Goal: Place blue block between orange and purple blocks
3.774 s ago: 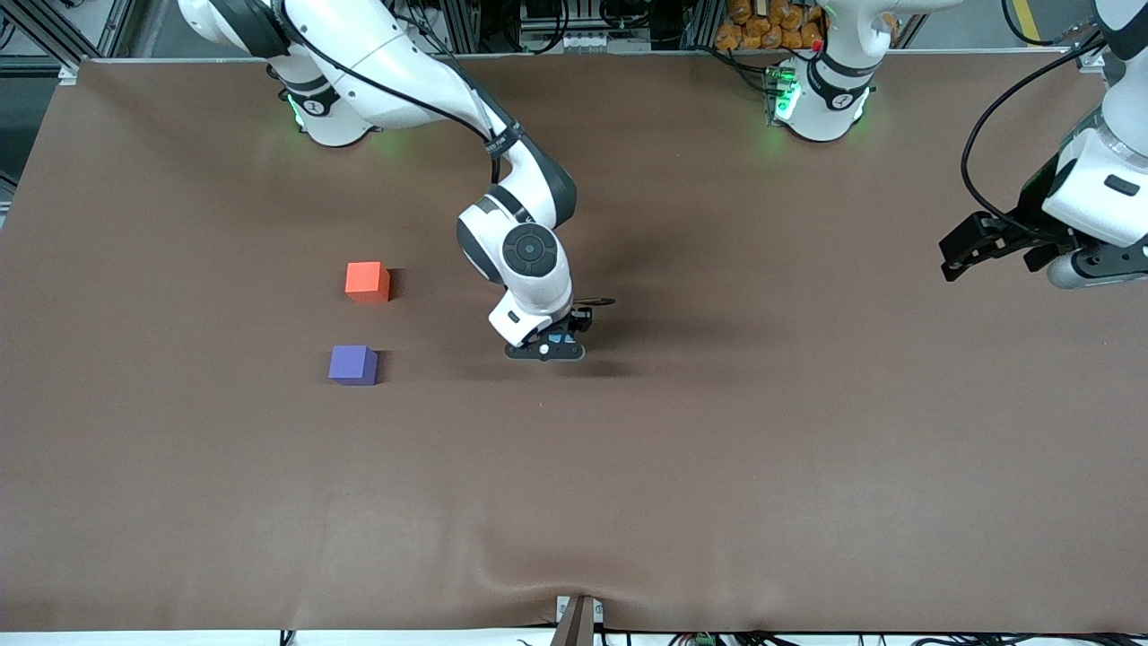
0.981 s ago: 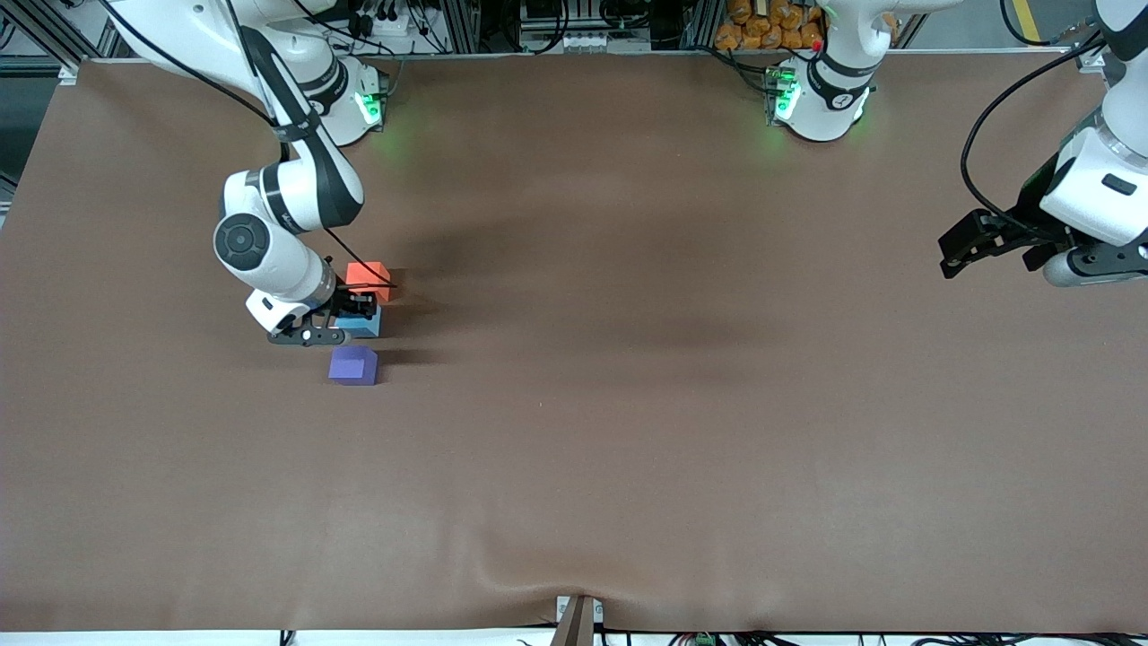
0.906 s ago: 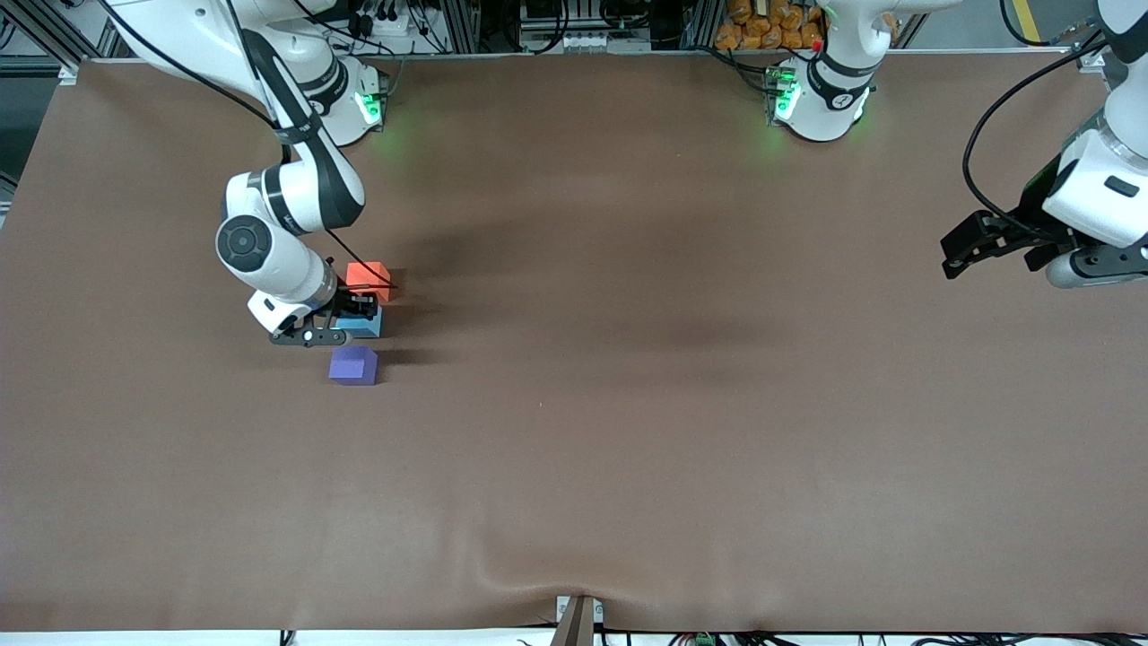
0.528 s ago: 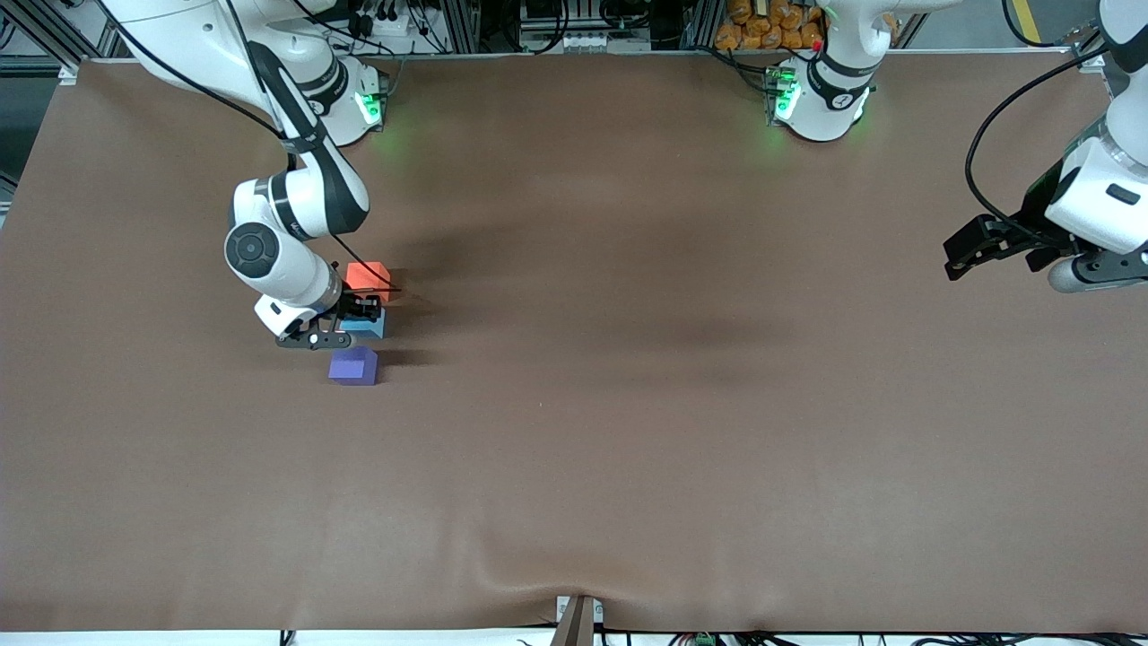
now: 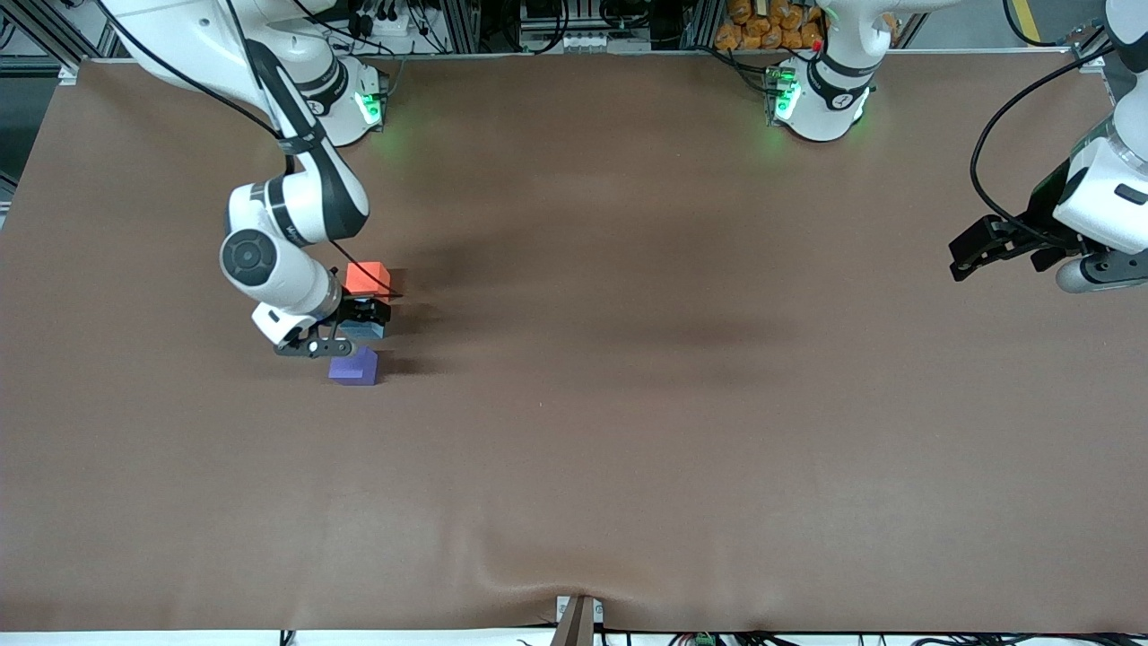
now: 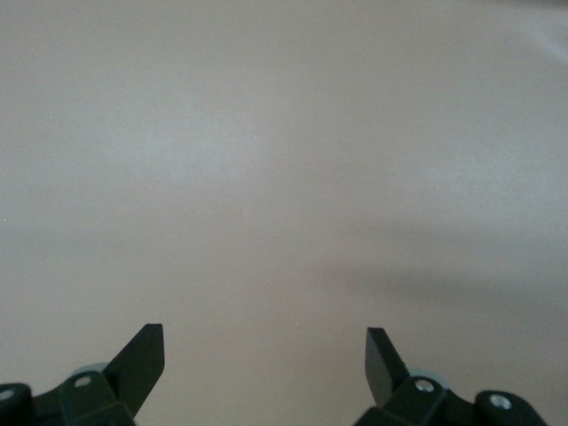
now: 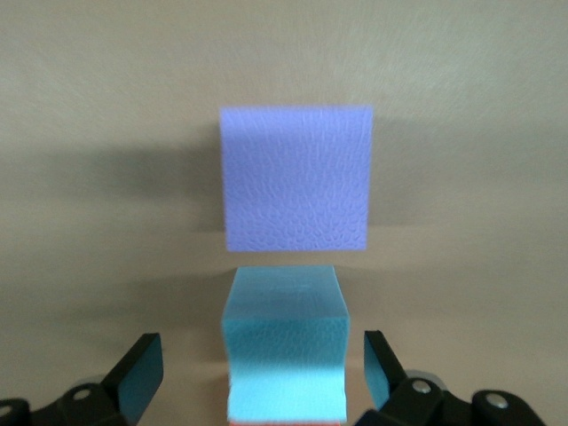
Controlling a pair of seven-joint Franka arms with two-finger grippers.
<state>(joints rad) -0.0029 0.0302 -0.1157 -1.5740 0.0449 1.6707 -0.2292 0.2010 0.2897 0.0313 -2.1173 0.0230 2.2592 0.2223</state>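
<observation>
Right gripper (image 5: 345,330) has released blue block (image 7: 286,351); left gripper (image 5: 991,249) waits.

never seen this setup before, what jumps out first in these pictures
Three small cubes lined up toward the right arm's end of the brown table: the orange block farthest from the front camera, the blue block in the middle, the purple block nearest. The right gripper sits open around the blue block, fingers clear of its sides. The left gripper waits open over the table's left-arm end.

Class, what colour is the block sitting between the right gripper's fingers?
Light sky blue: the blue block, seen best in the right wrist view.
</observation>
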